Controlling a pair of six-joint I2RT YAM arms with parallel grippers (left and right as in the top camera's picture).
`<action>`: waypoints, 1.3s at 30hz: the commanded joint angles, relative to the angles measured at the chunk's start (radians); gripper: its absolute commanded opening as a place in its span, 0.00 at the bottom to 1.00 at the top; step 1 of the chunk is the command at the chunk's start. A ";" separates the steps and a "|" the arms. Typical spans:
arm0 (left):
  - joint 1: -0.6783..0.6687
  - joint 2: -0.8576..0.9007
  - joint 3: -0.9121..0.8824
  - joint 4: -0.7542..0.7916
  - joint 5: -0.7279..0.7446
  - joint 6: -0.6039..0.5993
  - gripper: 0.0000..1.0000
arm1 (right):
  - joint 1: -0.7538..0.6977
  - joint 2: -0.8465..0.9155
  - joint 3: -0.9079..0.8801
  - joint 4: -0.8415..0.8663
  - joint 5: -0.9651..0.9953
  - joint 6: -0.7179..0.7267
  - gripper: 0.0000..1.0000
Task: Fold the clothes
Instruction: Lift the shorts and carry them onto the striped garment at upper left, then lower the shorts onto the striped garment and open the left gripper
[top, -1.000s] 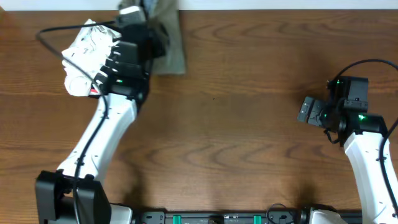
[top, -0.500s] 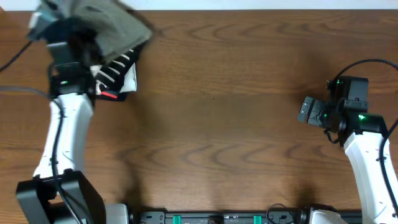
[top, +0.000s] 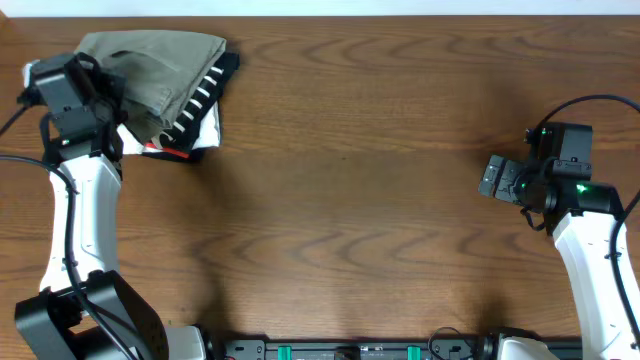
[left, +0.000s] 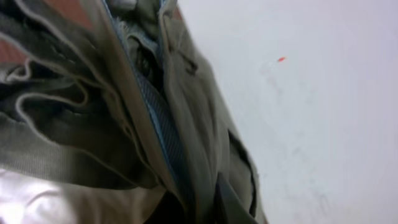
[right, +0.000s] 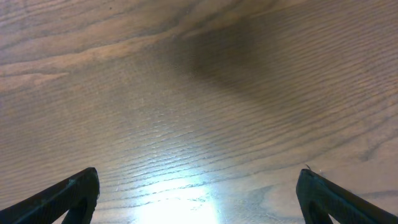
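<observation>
While left hand (top: 98, 88) is clamping the shorts (top: 150, 60) & right hand (top: 497, 178) is hanging open, we're reading them soft, floppy: grip waistband (left: 158, 134).

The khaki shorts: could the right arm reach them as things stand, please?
Probably not. The shorts lie at the far left corner and the right claw hangs open at the far right; nothing blocks the way, but the gap looks too wide.

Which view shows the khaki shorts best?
Overhead: the nearly whole folded shorts lie atop the striped garment. Left wrist shows only close, blurry folds and the blue waistband; right wrist shows only tabletop.
</observation>
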 joint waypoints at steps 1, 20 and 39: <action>-0.002 0.004 0.040 -0.035 0.037 0.010 0.06 | -0.006 -0.005 -0.003 -0.002 0.013 0.011 0.99; -0.003 -0.027 0.040 -0.219 0.218 0.074 0.84 | -0.006 -0.005 -0.003 -0.002 0.013 0.011 0.99; -0.002 -0.323 0.040 -0.219 0.332 0.074 0.98 | -0.006 -0.005 -0.003 -0.002 0.013 0.011 0.99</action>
